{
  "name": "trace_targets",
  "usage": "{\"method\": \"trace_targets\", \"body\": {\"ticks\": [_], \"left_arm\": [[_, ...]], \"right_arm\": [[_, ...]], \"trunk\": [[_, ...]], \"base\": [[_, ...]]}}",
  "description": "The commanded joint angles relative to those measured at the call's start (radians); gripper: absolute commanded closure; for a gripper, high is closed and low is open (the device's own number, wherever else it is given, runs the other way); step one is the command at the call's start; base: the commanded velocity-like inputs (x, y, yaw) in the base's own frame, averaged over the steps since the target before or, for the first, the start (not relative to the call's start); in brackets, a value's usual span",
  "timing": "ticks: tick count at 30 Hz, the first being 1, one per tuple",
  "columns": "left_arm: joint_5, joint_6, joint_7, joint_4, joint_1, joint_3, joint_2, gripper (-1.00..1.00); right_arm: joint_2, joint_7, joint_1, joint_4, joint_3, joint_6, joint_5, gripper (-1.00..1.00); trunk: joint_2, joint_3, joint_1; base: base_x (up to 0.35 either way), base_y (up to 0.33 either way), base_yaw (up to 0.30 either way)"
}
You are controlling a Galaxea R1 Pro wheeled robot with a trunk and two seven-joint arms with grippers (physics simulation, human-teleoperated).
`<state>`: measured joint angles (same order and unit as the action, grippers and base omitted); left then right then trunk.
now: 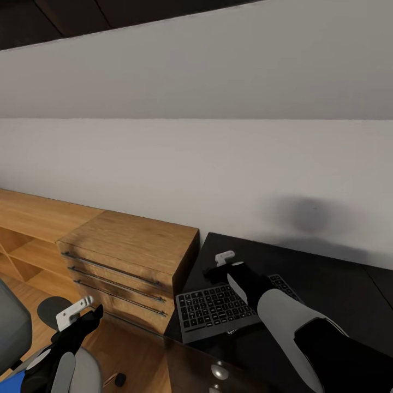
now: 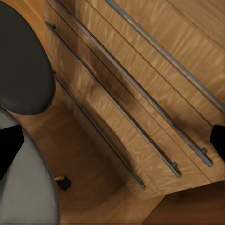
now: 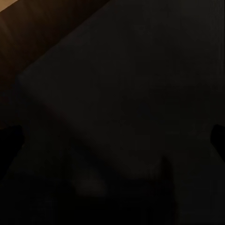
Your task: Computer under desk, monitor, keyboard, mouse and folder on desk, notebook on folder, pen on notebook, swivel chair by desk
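The slim black keyboard point(image 1: 218, 308) lies near the left end of the black desk point(image 1: 327, 284). My right arm reaches across it. My right gripper point(image 1: 215, 270) hangs open just past the keyboard's far edge, low over the desk top, and the right wrist view looks down on the dark desk surface point(image 3: 122, 93) with nothing between the fingers. Down at the left, the swivel chair point(image 1: 11, 327) shows its grey padding and a black armrest point(image 1: 54, 308). A sliver of the blue folder point(image 1: 11, 380) sits on it. My left gripper point(image 1: 87, 317) is open above the chair, empty.
A light wooden chest point(image 1: 131, 245) with bar handles point(image 2: 140, 93) stands against the desk's left end, and a low wooden shelf point(image 1: 33, 218) runs on to the left. A chair caster point(image 2: 63, 182) rests on the wood floor. A round drawer knob point(image 1: 219, 372) marks the desk front. A plain white wall lies behind.
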<state>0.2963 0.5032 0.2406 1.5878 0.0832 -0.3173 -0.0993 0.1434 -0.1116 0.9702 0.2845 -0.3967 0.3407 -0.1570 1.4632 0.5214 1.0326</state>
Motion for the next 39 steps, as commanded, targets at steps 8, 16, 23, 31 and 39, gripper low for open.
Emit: {"method": "trace_targets", "body": {"ticks": [8, 16, 23, 31, 39], "left_arm": [[0.011, 0.007, 0.006, 0.003, 0.001, -0.002, 0.0, -1.0], [0.012, 0.008, 0.006, 0.007, 0.001, -0.002, 0.0, -1.0], [0.019, 0.008, 0.006, 0.008, 0.0, -0.002, -0.002, -1.0], [0.02, 0.01, 0.006, 0.005, 0.001, -0.002, -0.002, -1.0], [0.02, 0.01, 0.006, 0.005, 0.0, -0.002, -0.002, -1.0]], "right_arm": [[-0.001, 0.002, 0.001, -0.006, -0.007, 0.021, -0.01, -1.0], [-0.001, 0.02, 0.001, -0.007, -0.007, 0.021, -0.01, -1.0], [-0.001, 0.046, 0.001, -0.007, -0.007, 0.021, -0.01, -1.0], [-0.001, 0.048, 0.001, -0.007, -0.007, 0.022, -0.01, -1.0], [0.0, 0.05, 0.001, -0.007, -0.007, 0.028, -0.009, -1.0]], "trunk": [[0.001, 0.001, 0.0], [0.001, 0.001, 0.0], [0.029, 0.014, 0.015], [0.029, 0.014, 0.015], [0.029, 0.014, 0.015]], "base": [[0.0, 0.0, 0.0], [0.0, 0.0, 0.0], [0.0, 0.0, 0.0], [0.0, 0.0, 0.0], [0.0, 0.0, 0.0]]}}
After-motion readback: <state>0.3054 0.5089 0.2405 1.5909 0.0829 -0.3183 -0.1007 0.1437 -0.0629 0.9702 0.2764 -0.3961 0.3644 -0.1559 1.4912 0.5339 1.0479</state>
